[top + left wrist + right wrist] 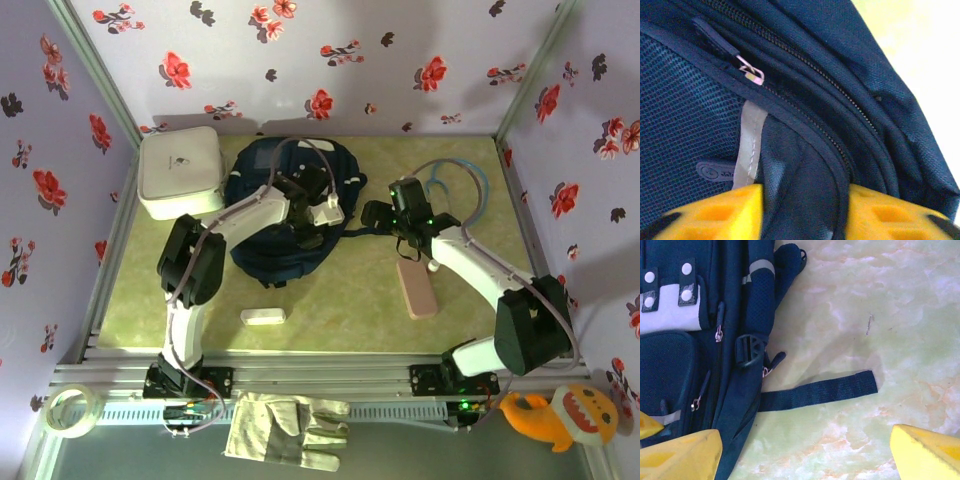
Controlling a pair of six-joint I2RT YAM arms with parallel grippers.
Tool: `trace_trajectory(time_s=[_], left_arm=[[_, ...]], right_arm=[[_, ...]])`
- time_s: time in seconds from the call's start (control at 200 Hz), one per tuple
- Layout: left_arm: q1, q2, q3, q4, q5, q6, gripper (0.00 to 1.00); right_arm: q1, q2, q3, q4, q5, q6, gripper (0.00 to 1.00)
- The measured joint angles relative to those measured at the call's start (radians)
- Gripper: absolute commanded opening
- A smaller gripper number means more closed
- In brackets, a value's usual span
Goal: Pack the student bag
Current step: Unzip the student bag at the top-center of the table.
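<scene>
The student bag (pixel 256 172) lies flat at the tabletop's (pixel 350 290) back-centre. Left claw (pixel 805 210) is closing on a fold of bag fabric by a zipper. Right claw (pixel 805 457) is wide open and empty, beside a loose strap (pixel 820 390).

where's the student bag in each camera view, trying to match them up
Top external: the student bag lies at the middle rear of the table, right of the white box.
Left wrist: close up, student bag running from the left edge across to the lower right.
Right wrist: student bag down the left side, its loose strap running right.
Shared landmark: the pale green table top beside the bag.
</scene>
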Motion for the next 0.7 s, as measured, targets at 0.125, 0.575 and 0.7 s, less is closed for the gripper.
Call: trace_trajectory(time_s=[0.125,0.575,0.7], left_arm=[[-0.002,-0.003,0.02,0.0,0.0,-0.001,0.16],[0.041,-0.271,-0.18,0.128,0.033,-0.037,0.04],[0.051,-0.339,-0.238,0.15,0.069,-0.056,0.05]], right_arm=[[0.0,-0.003,0.0,0.0,0.0,0.0,0.88],[-0.008,0.079,0.068,0.021,-0.079,0.0,0.82],[-0.008,0.158,0.159,0.019,-0.143,0.0,0.78]])
